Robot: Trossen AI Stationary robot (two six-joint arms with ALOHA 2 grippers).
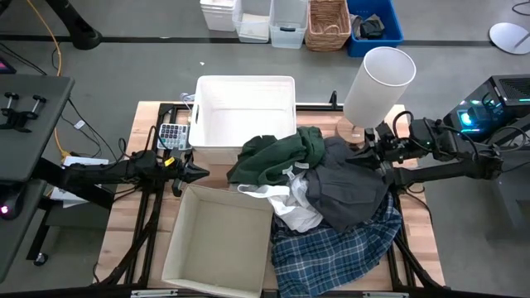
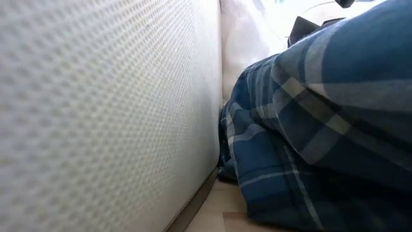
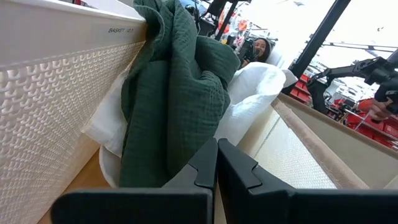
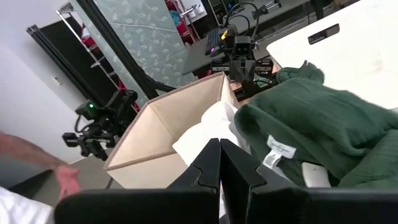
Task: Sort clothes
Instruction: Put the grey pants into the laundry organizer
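The left gripper (image 1: 201, 172) (jaws pressed together, holding nothing) sits beside the green garment (image 1: 277, 155). The right gripper (image 1: 358, 152), also closed, waits by the grey garment (image 1: 352, 192).

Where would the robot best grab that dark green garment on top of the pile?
Probably the dark green garment by its raised, bunched fold beside the white bin, coming from the left, where the left pincer already points; the fold stands proud of the white clothes beneath.

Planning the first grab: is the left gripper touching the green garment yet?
Apart. The high view shows bare table between the shut left gripper and the green garment; the right gripper waits at the pile's far side.
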